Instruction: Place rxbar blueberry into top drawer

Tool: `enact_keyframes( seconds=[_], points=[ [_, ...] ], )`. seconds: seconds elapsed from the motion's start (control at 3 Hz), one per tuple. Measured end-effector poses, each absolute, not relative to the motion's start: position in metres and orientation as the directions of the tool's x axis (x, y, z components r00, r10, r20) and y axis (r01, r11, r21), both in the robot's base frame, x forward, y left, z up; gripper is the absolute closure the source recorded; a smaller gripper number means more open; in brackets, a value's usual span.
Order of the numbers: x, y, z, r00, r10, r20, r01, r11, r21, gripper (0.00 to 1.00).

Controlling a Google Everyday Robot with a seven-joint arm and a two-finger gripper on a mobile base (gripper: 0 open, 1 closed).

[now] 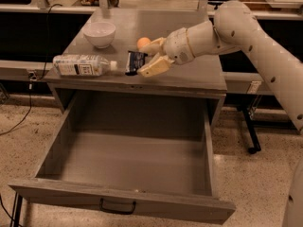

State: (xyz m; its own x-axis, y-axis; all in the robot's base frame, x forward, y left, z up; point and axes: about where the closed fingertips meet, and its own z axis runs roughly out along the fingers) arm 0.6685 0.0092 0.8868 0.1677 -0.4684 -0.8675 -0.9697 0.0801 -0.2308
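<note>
The rxbar blueberry (135,62), a small dark navy bar, is near the front edge of the grey cabinet top (189,74), right of the bottle's cap. My gripper (151,56) reaches in from the right, and its pale fingers (154,67) close on the bar's right end. The bar's left end is low over the countertop. The top drawer (128,162) is pulled fully open below, grey inside, with a black handle (117,206) on its front panel. Nothing lies in it.
A clear plastic bottle with a white label (81,65) lies on its side left of the bar. A white bowl (99,33) stands at the back left. An orange fruit (143,42) sits just behind the gripper. Speckled floor surrounds the cabinet.
</note>
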Motion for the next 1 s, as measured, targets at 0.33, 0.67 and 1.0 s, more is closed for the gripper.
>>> enact_keyframes(
  seconds=[0.33, 0.67, 1.0],
  points=[
    [0.665, 0.01, 0.88, 0.144, -0.461, -0.876, -0.975, 0.085, -0.205, 1.0],
    [0.639, 0.018, 0.883, 0.136, -0.445, -0.885, -0.98, 0.068, -0.185, 1.0],
    [0.577, 0.038, 0.87, 0.105, -0.44, -0.892, -0.993, 0.008, -0.121, 1.0]
  ],
)
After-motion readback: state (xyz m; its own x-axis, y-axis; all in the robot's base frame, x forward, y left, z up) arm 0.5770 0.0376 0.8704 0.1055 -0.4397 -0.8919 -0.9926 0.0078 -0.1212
